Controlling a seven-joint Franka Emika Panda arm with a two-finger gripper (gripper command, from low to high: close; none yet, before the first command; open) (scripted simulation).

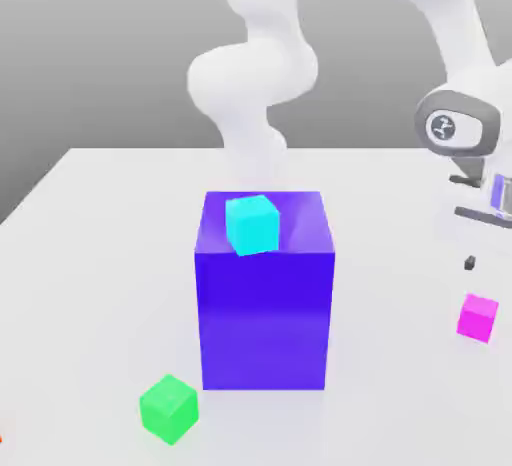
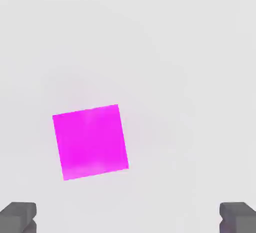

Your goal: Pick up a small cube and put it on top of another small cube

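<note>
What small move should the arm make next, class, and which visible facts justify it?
Probably shift the hand sideways until the magenta cube sits midway between its open fingers, then lower. In the hand view the cube lies off-centre, nearer one finger, and sits bare on the white table. The cyan cube waits on the big blue block.
</note>
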